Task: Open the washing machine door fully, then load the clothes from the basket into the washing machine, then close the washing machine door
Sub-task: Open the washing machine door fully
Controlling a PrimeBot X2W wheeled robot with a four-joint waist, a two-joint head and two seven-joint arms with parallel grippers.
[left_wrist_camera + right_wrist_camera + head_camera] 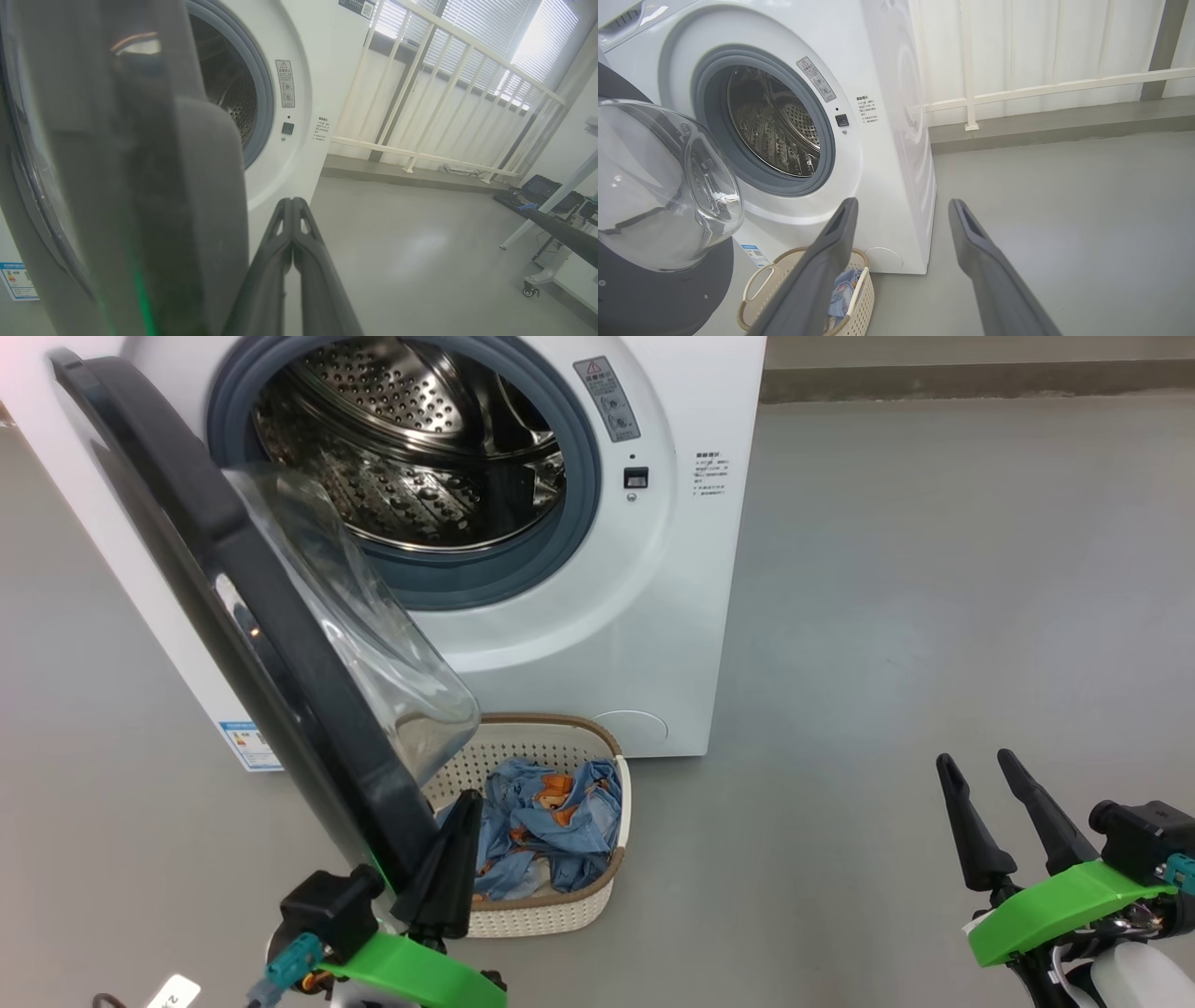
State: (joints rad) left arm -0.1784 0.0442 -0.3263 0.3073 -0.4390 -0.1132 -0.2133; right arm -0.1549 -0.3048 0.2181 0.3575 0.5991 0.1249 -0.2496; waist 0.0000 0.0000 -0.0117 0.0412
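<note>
At the lower left of the head view, the left gripper (465, 807) is standing with its 2 fingers pressed together, holding nothing, just beside the inner rim of the washing machine door (233, 579); whether it is touching cannot be confirmed. The door is hanging partly open, hinged on the robot's left, its long edge running from upper left down toward the gripper and its glass bowl bulging toward the drum (411, 448). The door is lying to the left of the closed fingers, so a leftward push appears to be what full opening is calling for, and the left arm is plainly the nearer. The basket (560, 726) is sitting on the floor close to the foot of the washing machine (709, 569), just beyond the gripper, with the clothes (551, 821) lying inside it. The right gripper (976, 763) is hanging well apart at the lower right, fingers spread and empty.
</note>
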